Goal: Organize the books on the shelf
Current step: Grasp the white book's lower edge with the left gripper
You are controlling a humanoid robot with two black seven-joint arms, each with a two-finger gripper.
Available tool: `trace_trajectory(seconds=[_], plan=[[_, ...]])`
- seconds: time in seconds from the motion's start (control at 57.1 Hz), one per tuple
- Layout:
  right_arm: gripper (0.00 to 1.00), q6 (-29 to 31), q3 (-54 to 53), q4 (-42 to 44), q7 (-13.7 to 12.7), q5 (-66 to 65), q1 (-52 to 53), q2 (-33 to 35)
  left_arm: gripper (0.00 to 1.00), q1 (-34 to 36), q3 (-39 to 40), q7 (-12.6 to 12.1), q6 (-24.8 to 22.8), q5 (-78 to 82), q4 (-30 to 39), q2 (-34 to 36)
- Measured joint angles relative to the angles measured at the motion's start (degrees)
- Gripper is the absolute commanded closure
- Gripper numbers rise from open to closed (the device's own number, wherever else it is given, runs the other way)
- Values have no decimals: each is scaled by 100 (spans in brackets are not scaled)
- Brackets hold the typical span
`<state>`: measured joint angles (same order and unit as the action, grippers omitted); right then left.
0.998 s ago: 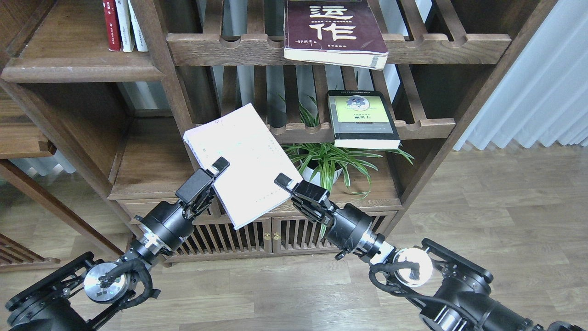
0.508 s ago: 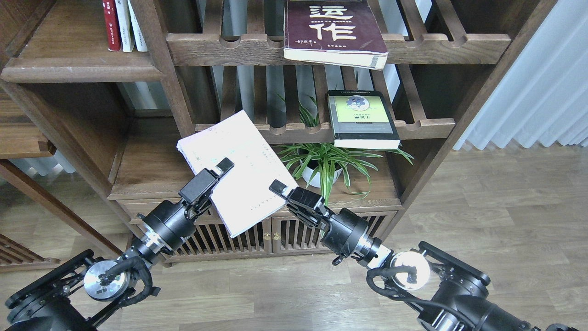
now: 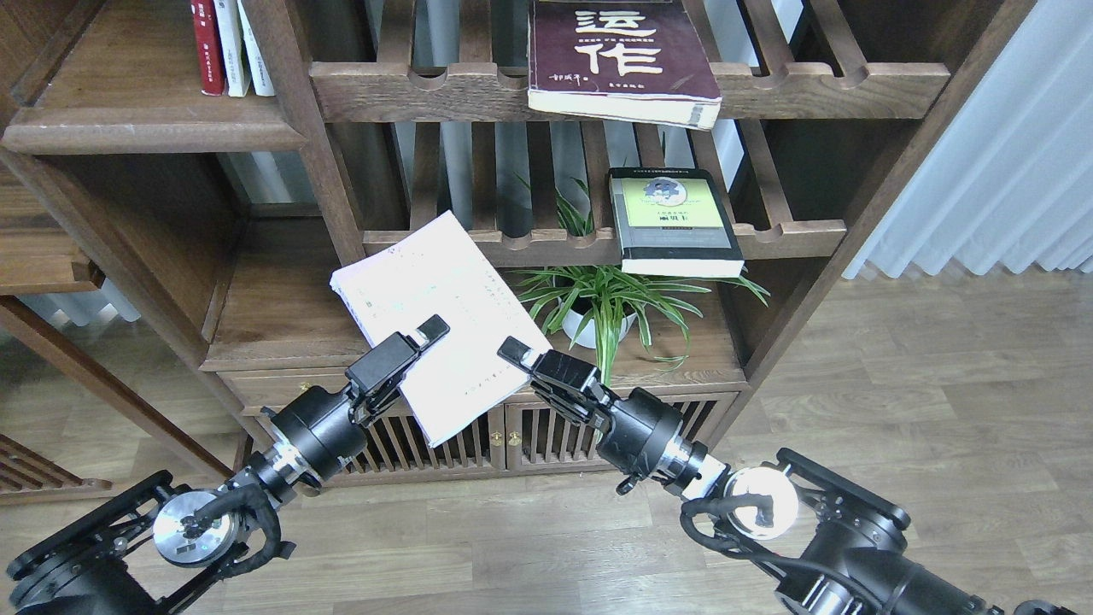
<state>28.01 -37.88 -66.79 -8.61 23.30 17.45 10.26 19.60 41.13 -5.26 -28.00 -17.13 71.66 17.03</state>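
From the head view, the pale paperback (image 3: 435, 320) hangs tilted in the air in front of the bookcase, low and left of the potted plant (image 3: 598, 299). The left claw (image 3: 410, 346) pinches its near left edge, one finger lying on the cover. The right claw (image 3: 523, 357) sits at the book's lower right edge; whether it grips or only touches there I cannot tell. The black-bordered book (image 3: 675, 224) lies flat on a slatted rack (image 3: 794, 237), and the maroon book (image 3: 622, 60) lies on the rack above, its front corner overhanging the rail. The solid shelf (image 3: 128, 111) at upper left carries a few upright volumes (image 3: 230, 47).

The risk I see is the grip: the paperback is thin, held near one edge, and may sag or pivot out. Swinging it left and up, a corner could catch the bookcase post (image 3: 299, 128) or knock the standing volumes over.
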Motion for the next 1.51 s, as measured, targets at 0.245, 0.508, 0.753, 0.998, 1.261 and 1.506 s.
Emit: trace_trajectory(seconds=[0.245,0.508,0.753,0.998,1.261,1.506], plan=[[96,-1,20,0,0,-14,-6,3,74,11,-97,-132,0,-1,2,-15],[96,-2,111,1,0,-14,1,5,93,23,-109,-271,0,-1,-35,9],[95,-2,124,8,0,-20,11,4,93,11,-115,-275,0,-1,-63,9],[51,-2,90,28,22,-19,11,-61,92,10,-88,-260,-1,-4,-89,2],[2,-1,25,33,62,-6,9,-129,94,1,-37,-252,0,-7,-104,13],[2,-1,-139,29,104,0,-1,-78,96,-39,-24,-256,0,-7,-126,56]])
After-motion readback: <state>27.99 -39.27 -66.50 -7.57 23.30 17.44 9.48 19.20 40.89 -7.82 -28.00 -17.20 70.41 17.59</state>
